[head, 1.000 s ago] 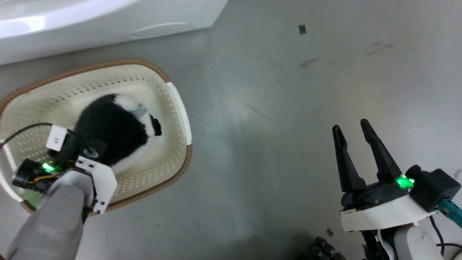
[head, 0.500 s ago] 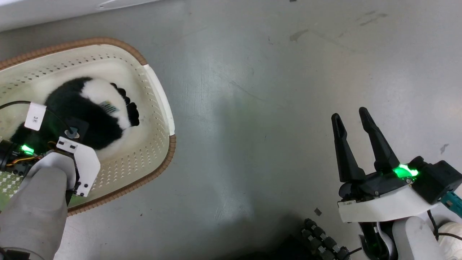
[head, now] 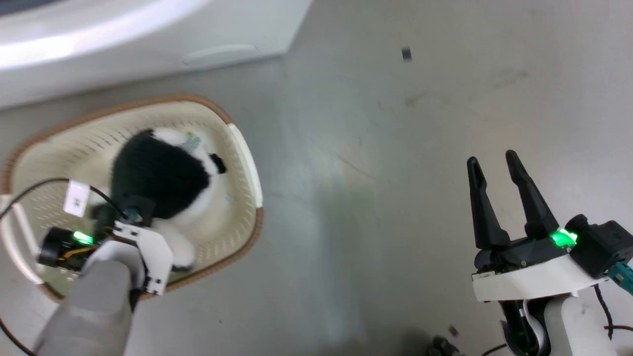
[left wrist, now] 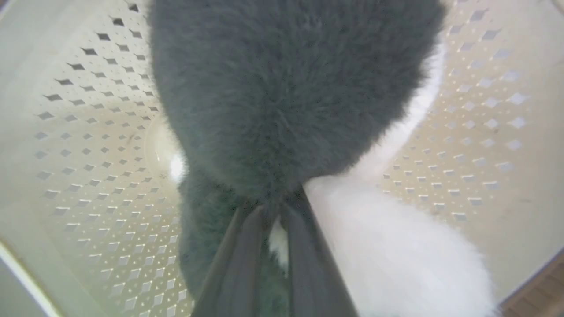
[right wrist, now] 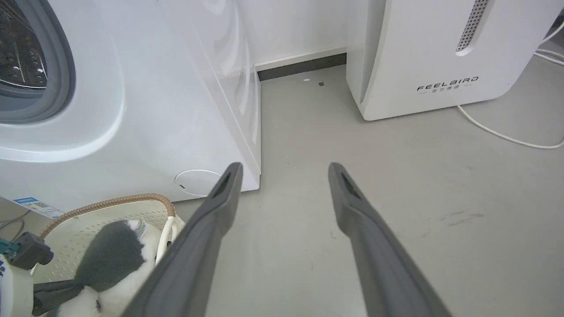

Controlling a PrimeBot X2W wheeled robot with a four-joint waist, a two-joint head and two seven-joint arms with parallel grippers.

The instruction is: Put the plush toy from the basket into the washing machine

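One plush toy (head: pixel 163 178) lies inside the one basket (head: pixel 246 148), black back uppermost. The left pincer (left wrist: pixel 275 210) reaches into the basket with its two fingers drawn nearly together, pinching a tuft of the toy's fur between them. The right pincer (head: pixel 491 159) hangs well apart from the basket over the floor (head: pixel 371 148), its two fingers spread wide and holding nothing, while one washing machine (right wrist: pixel 154 110) stands just behind the basket and one FEELBIRD appliance (right wrist: pixel 418 53) farther off
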